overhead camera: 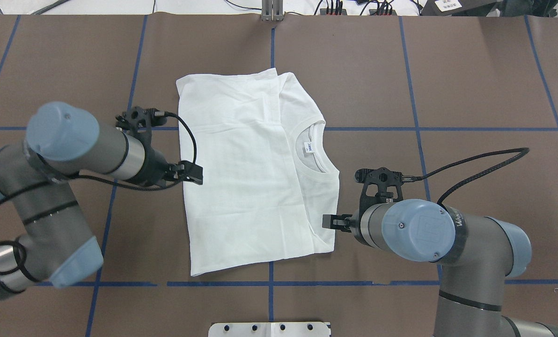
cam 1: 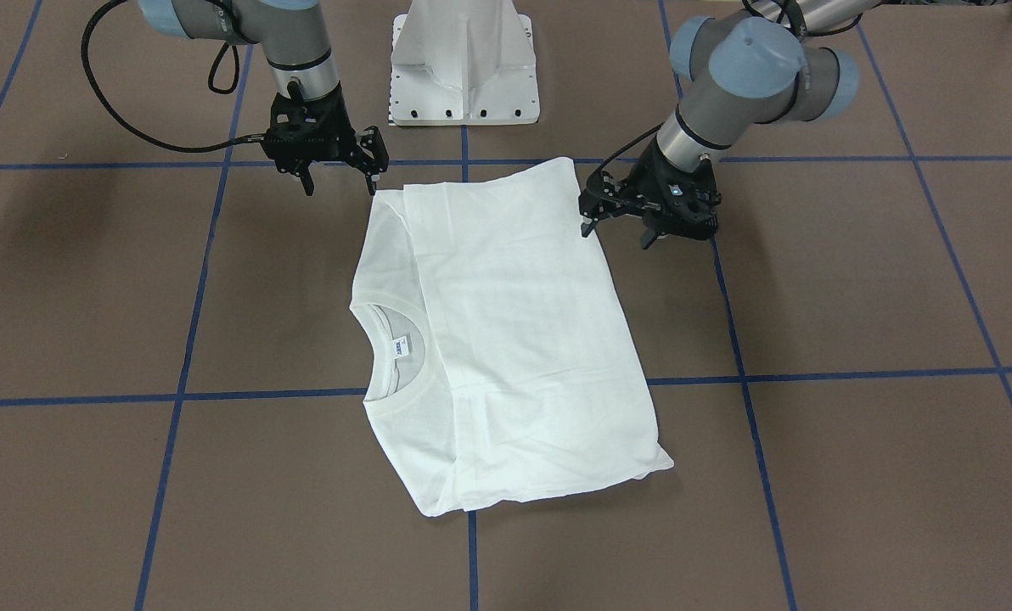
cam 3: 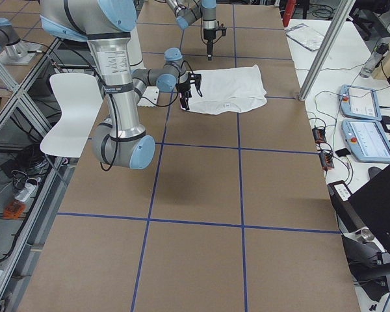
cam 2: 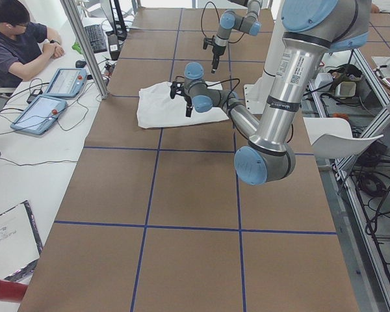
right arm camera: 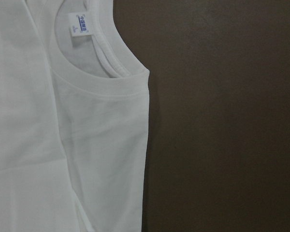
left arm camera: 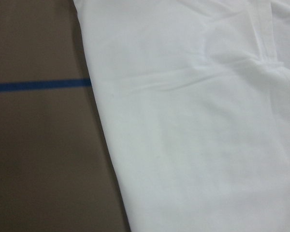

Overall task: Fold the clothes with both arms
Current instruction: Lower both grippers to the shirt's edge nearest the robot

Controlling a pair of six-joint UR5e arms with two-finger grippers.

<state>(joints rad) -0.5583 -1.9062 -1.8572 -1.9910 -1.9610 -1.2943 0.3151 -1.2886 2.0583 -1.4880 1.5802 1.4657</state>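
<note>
Lying folded flat on the counter (cam 1: pixel 854 297) was the white T-shirt (cam 1: pixel 506 339) | left gripper (cam 1: pixel 616 235): jaws apart, empty, just beside the T-shirt's edge opposite its collar (right arm camera: pixel 96 83) | right gripper (cam 1: pixel 340 180): jaws apart, empty, just beside the T-shirt's collar-side edge

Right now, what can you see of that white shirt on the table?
The white T-shirt lies flat on the brown table, folded into a rectangle of soft, lightly creased cloth. One folded panel partly covers the ribbed collar, where a small label shows. The left claw and right claw hang open beside its edges, gripping nothing.
</note>
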